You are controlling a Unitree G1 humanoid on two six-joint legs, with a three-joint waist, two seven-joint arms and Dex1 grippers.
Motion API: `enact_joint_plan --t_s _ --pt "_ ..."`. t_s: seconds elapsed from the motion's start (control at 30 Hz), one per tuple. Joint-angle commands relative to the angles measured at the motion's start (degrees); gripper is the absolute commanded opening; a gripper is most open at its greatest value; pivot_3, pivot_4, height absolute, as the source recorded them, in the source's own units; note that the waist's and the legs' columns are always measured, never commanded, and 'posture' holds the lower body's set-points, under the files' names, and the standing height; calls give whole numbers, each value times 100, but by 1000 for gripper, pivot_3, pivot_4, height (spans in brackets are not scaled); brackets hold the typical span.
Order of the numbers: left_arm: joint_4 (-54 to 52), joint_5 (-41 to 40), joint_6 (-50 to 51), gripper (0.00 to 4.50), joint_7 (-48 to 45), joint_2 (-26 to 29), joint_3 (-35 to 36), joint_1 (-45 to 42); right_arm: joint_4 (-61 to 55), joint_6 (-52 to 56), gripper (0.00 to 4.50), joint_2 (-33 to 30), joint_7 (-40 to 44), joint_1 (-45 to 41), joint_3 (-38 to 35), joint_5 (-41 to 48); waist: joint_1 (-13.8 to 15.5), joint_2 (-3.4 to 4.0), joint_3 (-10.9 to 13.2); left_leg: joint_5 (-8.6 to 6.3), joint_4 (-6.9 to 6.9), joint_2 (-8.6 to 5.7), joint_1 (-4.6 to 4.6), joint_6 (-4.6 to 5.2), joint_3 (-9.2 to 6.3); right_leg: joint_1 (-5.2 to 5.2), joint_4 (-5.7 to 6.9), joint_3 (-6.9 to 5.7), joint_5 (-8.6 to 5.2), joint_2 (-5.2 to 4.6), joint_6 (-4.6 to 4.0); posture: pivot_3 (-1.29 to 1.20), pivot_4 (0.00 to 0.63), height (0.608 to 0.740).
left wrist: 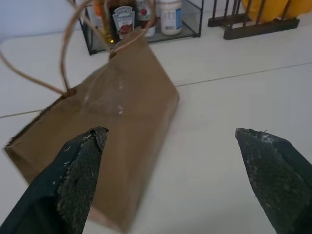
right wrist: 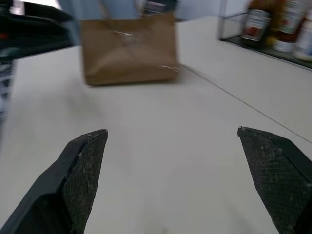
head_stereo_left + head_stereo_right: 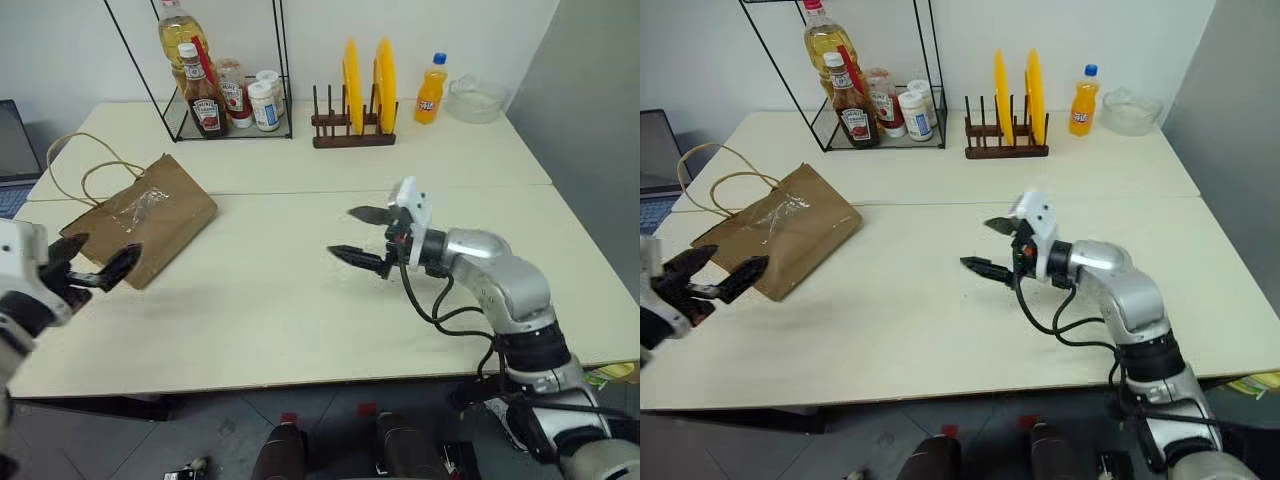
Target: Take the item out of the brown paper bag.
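Observation:
The brown paper bag (image 3: 140, 217) lies flat on its side at the table's left, its beige loop handles (image 3: 75, 165) pointing toward the far left. The item is hidden; nothing pokes out of the bag. My left gripper (image 3: 100, 262) hovers open just in front of the bag's near end, and the bag (image 1: 112, 126) lies between and beyond its fingers in the left wrist view. My right gripper (image 3: 362, 236) is open over the middle of the table, pointing left toward the bag (image 2: 127, 48), with bare tabletop between them.
At the back left, a black wire rack (image 3: 225, 70) holds an oil bottle, a ketchup bottle (image 3: 205, 100) and small jars. A wooden rack with yellow plates (image 3: 365, 95), an orange soda bottle (image 3: 431, 90) and a glass bowl (image 3: 476, 100) line the far edge. A laptop (image 3: 12, 160) sits far left.

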Motion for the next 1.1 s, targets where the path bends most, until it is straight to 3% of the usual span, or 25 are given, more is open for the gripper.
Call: enact_joint_plan --t_s 0.03,0.2,0.37,0.57,0.73,0.83,1.1 --pt "1343 153 -216 4500 -769 772 -10 -497 -252 352 4484 132 464 -477 35 584 6 -2 1 0 0 1 -1 0 -1 -2 0 -2 2 0 -3 0 150 740" --pt "3693 928 -1177 4500 -1530 1351 -1169 -2076 -247 424 4484 348 377 -749 37 706 67 -1 2 0 -12 -4 -3 0 -1 -2 -15 -6 2 -7 -3 0 150 740" --pt "5962 1963 -2187 4500 -2058 1485 -2316 -3843 -310 422 4484 407 107 -703 -44 607 68 -10 -3 1 -9 -2 -24 -1 0 -15 -23 -12 5 -3 0 0 150 740" --pt "7529 2719 -2639 4500 -2560 1206 -3069 -5511 -594 547 4484 353 -233 -484 -137 660 63 -17 -7 1 23 -11 -98 -2 -1 -88 20 -10 12 -11 6 0 150 740" --pt "8174 3346 -2882 4500 -2575 993 -3511 -6162 -709 602 4484 332 -467 -429 -186 656 41 -17 -7 1 30 -15 -91 -1 0 -89 48 -6 11 -12 6 0 150 740" --pt "8316 3604 -2987 3888 -2651 974 -3671 -6214 -780 643 4500 323 -586 -390 -223 662 -34 -17 -7 2 30 -13 -87 -1 -1 -91 57 -5 11 -10 5 0 150 740" --pt "8412 3898 -3235 1392 -2503 985 -3668 -6269 -828 641 4500 275 -739 -325 -254 662 -71 -18 -7 2 29 -12 -89 -1 -4 -93 61 -7 8 -11 1 0 150 740"
